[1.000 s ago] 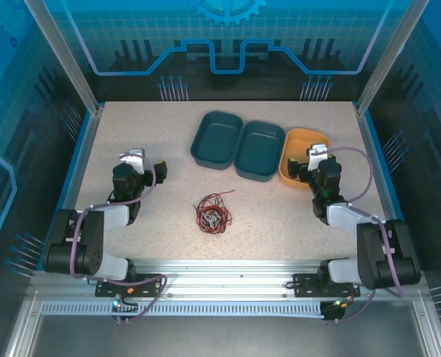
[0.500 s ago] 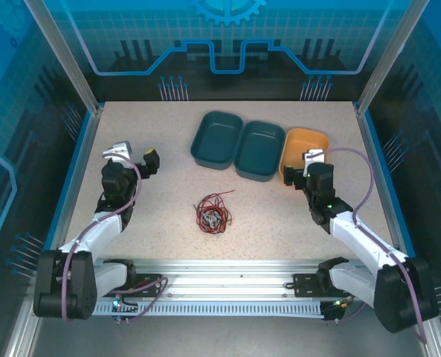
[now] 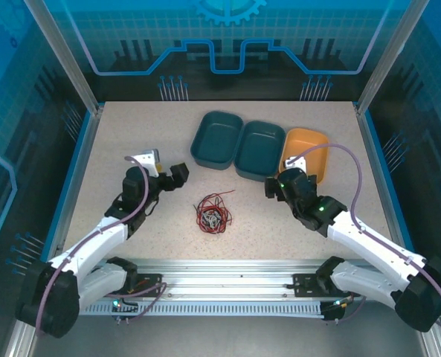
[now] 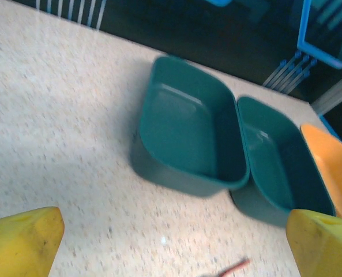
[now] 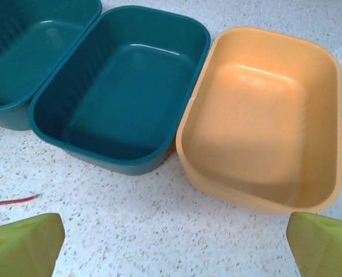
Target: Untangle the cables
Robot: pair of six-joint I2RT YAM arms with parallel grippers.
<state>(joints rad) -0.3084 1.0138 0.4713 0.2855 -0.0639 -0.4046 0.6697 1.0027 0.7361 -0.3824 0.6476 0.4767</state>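
From above, both arms have swung inward since a second ago. The left end effector [image 3: 163,165] and right end effector [image 3: 275,186], wide open and empty, flank the tangled cables [image 3: 213,212] mid-worktop [image 3: 131,126], before three trays [image 3: 216,139] and blue walls [image 3: 27,89]. In the left wrist view, a red cable tip [image 4: 235,266] lies near the trays; in the right wrist view, it lies on speckled worktop.

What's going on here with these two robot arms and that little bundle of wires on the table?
Two robot arms are set up to untangle the cables, a small red, black and pale knot lying mid-table. Nothing is being handled yet. The left gripper and the right gripper are both open and empty, one on each side of the knot and apart from it. Behind it stand two teal trays and an orange tray, all empty.
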